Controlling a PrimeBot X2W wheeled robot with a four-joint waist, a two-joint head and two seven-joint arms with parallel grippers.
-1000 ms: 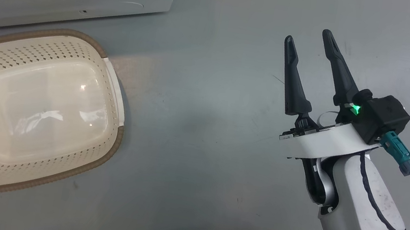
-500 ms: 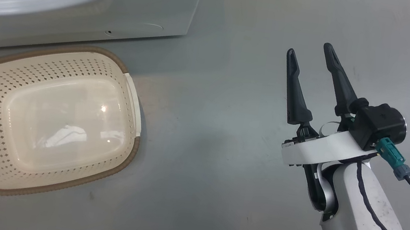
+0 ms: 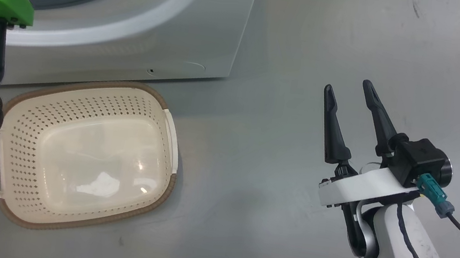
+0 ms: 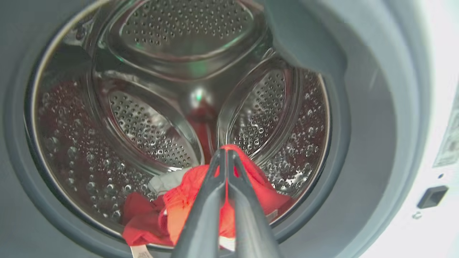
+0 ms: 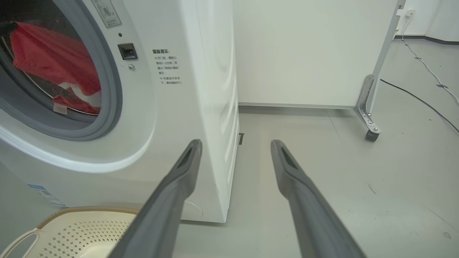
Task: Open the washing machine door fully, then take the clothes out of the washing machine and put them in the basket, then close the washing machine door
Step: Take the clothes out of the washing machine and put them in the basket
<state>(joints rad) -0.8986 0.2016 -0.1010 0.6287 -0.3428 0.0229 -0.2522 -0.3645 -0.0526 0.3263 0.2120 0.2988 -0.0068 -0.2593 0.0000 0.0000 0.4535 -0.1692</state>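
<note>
Reaching into the washing machine (image 3: 159, 21) drum, the left gripper (image 4: 226, 152) pinches shut on the red clothes (image 4: 179, 204) near its front lip; the right gripper (image 3: 347, 85) hangs spread wide beside the machine, cream basket (image 3: 77, 105) before it

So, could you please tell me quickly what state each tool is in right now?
Left tool: closed, pinching the red clothes inside the drum.
Right tool: open, holding nothing.
</note>
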